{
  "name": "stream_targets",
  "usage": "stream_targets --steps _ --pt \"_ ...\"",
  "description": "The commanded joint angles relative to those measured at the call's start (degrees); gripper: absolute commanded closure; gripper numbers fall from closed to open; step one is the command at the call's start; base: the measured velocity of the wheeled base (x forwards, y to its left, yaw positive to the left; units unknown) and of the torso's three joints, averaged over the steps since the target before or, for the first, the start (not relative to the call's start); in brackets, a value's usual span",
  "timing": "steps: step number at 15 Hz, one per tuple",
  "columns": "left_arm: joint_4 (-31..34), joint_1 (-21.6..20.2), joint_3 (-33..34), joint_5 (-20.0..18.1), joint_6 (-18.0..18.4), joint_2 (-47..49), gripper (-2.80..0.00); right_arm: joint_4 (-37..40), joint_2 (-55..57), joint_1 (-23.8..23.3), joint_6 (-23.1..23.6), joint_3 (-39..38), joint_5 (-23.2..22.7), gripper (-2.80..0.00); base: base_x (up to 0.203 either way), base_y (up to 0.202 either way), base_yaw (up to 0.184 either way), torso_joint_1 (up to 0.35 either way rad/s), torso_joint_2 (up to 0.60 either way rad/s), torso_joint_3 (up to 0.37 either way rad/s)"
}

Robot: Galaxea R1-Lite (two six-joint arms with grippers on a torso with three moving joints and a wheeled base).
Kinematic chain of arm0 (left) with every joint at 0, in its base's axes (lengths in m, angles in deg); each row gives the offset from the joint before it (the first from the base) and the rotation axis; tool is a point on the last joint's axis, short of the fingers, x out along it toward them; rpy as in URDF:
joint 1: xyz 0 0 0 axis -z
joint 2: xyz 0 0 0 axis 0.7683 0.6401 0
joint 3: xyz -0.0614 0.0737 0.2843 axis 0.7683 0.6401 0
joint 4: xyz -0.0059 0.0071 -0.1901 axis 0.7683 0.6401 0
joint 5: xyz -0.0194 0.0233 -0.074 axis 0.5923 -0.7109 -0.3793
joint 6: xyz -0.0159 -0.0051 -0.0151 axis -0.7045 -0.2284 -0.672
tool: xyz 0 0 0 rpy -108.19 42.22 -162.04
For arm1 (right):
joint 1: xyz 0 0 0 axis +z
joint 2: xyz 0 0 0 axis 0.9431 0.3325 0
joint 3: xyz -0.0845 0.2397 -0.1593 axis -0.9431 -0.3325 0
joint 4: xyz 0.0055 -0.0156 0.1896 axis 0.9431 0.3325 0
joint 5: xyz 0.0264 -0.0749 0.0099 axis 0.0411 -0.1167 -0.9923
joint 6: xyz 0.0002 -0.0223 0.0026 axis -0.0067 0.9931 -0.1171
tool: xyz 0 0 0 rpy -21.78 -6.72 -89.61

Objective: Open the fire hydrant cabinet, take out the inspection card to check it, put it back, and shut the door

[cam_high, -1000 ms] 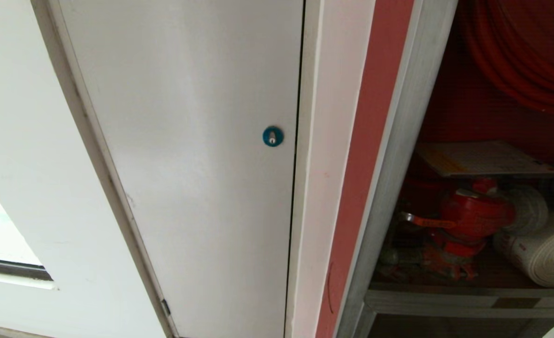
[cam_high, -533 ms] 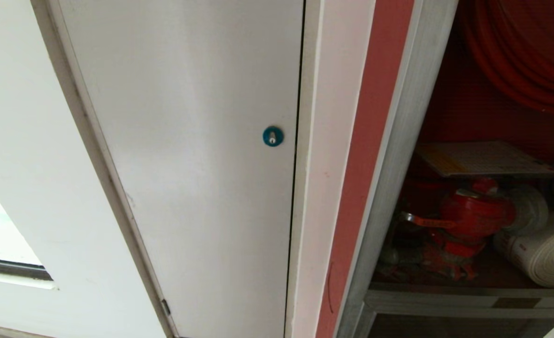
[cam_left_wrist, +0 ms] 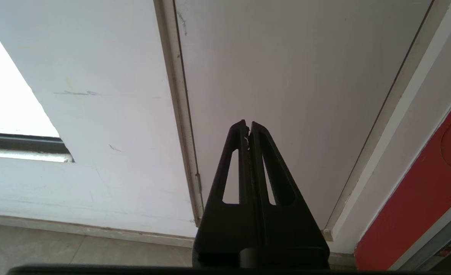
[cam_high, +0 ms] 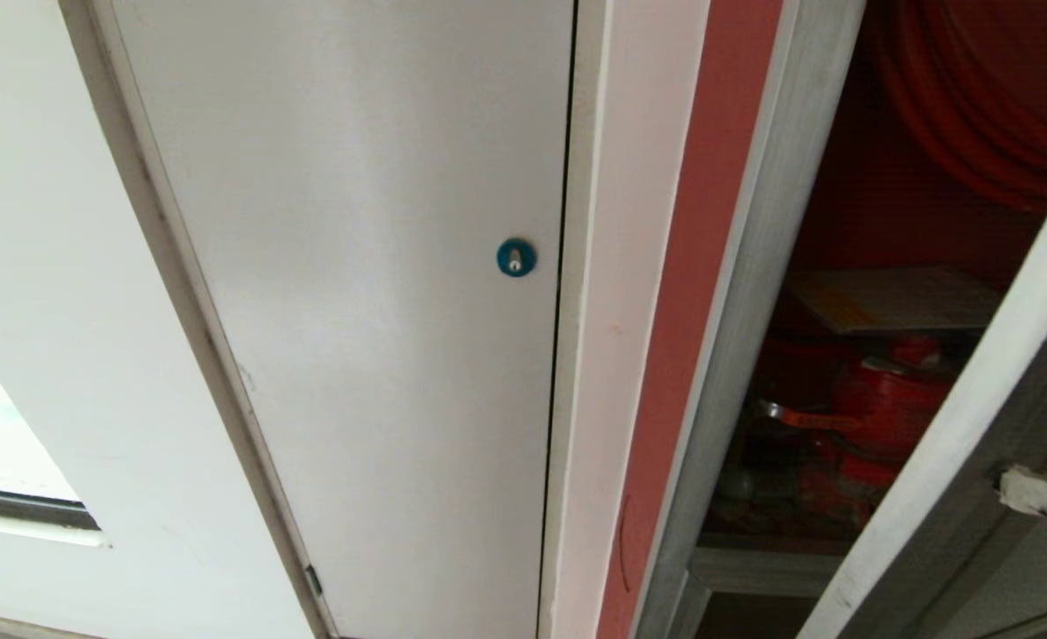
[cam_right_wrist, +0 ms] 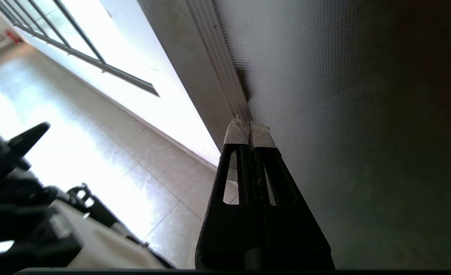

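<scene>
While the door [cam_high: 958, 426] stood partly across the fire hydrant cabinet [cam_high: 754, 293], the right gripper [cam_right_wrist: 249, 128] pressed clenched, empty fingers against its glass beside the frame; the inspection card [cam_high: 887, 297] lay inside above the red valve [cam_high: 878, 399]. The left gripper [cam_left_wrist: 248, 125] hung clenched, idle.

In your right wrist camera, the right gripper [cam_right_wrist: 249, 128], two black slotted fingers with white tape wrapped round their tips, has its fingers pressed together with nothing between them. You see the taped tips touching the door [cam_right_wrist: 344, 114], a large dark tinted glass panel with a fine dotted texture, right where the glass meets its ribbed silver aluminium frame [cam_right_wrist: 214, 72]. Beyond the frame edge lies a pale tiled floor [cam_right_wrist: 133, 152] in strong glare, with a bright window with thin dark bars [cam_right_wrist: 80, 46] along its far side. Black and white parts of your robot's own body [cam_right_wrist: 38, 229] sit low on the floor side.
</scene>
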Motion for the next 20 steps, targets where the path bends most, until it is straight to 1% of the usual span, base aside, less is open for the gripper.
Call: stream_targets --steps 1,6,11,15,18,20 --pt "0.0 0.0 0.0 0.0 0.0 0.1 0.0 -1.8 7.2 0.0 -0.1 0.8 -0.1 0.0 0.0 0.0 0.0 0.0 0.0 0.0" --pt "0.0 0.0 0.0 0.0 0.0 0.1 0.0 -8.2 18.0 0.1 0.0 4.5 2.3 0.0 0.0 0.0 0.0 0.0 0.0 0.0" --pt "0.0 0.0 0.0 0.0 0.0 0.0 0.0 -11.6 24.4 0.2 -0.1 6.8 5.6 0.0 0.0 0.0 0.0 0.0 0.0 0.0" --pt "0.0 0.0 0.0 0.0 0.0 0.0 0.0 -14.7 29.0 0.4 -0.1 8.9 8.9 0.0 0.0 0.0 0.0 0.0 0.0 0.0" --pt "0.0 0.0 0.0 0.0 0.0 0.1 0.0 -17.3 32.2 0.5 0.0 10.1 12.5 0.0 0.0 0.0 0.0 0.0 0.0 0.0" --pt "0.0 0.0 0.0 0.0 0.0 0.0 0.0 -19.4 33.8 0.5 0.0 10.6 14.0 0.0 0.0 0.0 0.0 0.0 0.0 0.0"
